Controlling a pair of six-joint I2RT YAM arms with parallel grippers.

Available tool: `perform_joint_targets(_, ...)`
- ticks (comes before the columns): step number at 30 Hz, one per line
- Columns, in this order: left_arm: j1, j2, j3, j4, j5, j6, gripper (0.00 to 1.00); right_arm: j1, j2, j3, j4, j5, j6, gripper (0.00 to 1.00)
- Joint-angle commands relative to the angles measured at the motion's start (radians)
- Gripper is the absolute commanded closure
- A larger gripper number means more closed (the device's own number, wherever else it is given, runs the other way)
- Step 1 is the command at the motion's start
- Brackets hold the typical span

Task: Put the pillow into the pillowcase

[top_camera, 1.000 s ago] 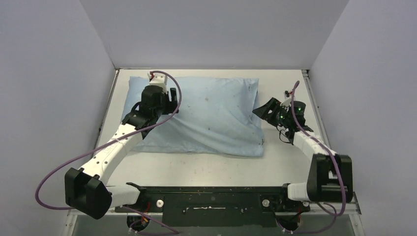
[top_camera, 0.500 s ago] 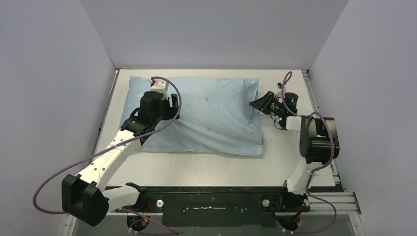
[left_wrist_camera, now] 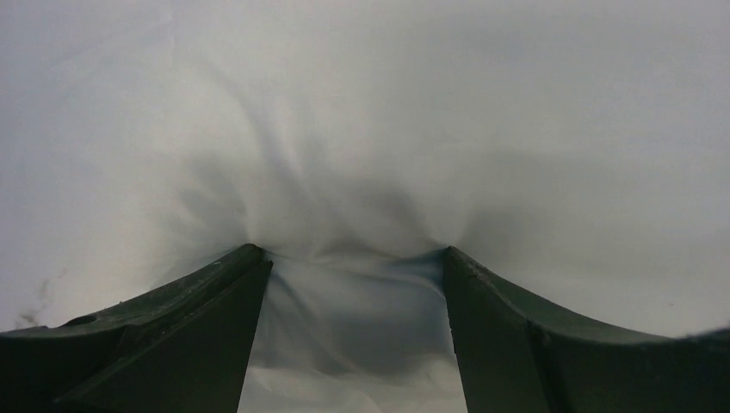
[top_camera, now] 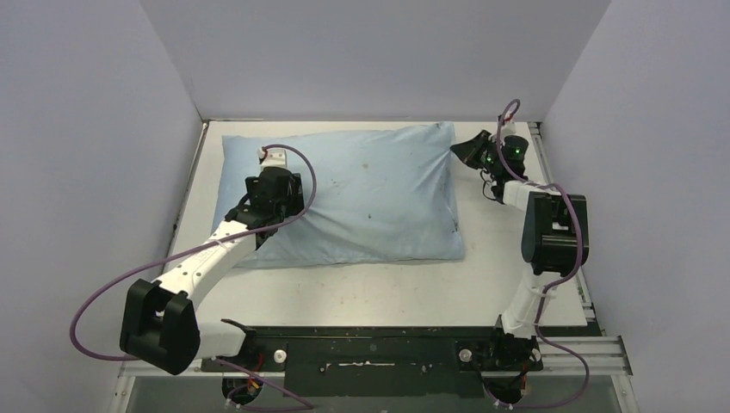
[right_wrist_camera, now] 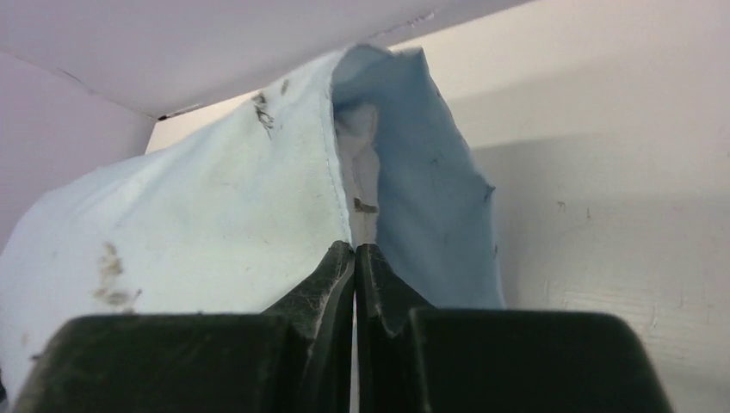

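Observation:
The light blue pillowcase lies plump across the far half of the table. In the right wrist view its open end gapes, and the white pillow shows inside. My right gripper is at the far right corner of the pillowcase. Its jaws are shut on the hem at the opening. My left gripper is pushed down into the left part of the pillowcase. There its jaws stand open, and a bulge of fabric rises between the fingers.
The white table is boxed in by pale walls on the left, back and right. The black base rail runs along the near edge. Purple cables loop from both arms.
My right gripper swung toward the far right corner and closed on the pillowcase's open end. That corner of the pillowcase shifted farther back. My left gripper slid nearer and stayed open on the fabric.

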Motion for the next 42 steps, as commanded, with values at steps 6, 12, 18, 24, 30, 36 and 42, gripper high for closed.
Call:
perform_joint_targets(6, 0.088, 0.011, -0.014, -0.026, -0.069, -0.022, 0.27, -0.03, 0.184, 0.03, -0.004, 0.13, -0.055, 1.0)
perform_joint_targets(12, 0.089, -0.067, 0.035, -0.017, -0.011, 0.005, 0.27, -0.031, 0.211, 0.108, -0.049, 0.132, -0.08, 1.0)
perform_joint_targets(18, 0.087, -0.113, 0.168, -0.093, 0.057, 0.031, 0.26, -0.033, 0.14, 0.155, -0.198, 0.146, -0.056, 0.83)
perform_joint_targets(24, 0.084, -0.154, 0.236, -0.089, 0.236, 0.021, 0.19, 0.01, -0.067, 0.212, -0.599, 0.228, -0.129, 0.39)
perform_joint_targets(30, 0.078, -0.203, 0.234, -0.052, 0.36, -0.03, 0.03, 0.135, -0.323, 0.136, -0.807, 0.302, -0.201, 0.01)
perform_joint_targets(36, 0.076, -0.26, 0.261, -0.016, 0.486, -0.053, 0.03, 0.276, -0.595, 0.097, -0.982, 0.454, -0.203, 0.0)
perform_joint_targets(42, 0.071, -0.347, 0.241, 0.004, 0.535, -0.069, 0.03, 0.322, -0.879, -0.016, -0.989, 0.493, -0.141, 0.0)
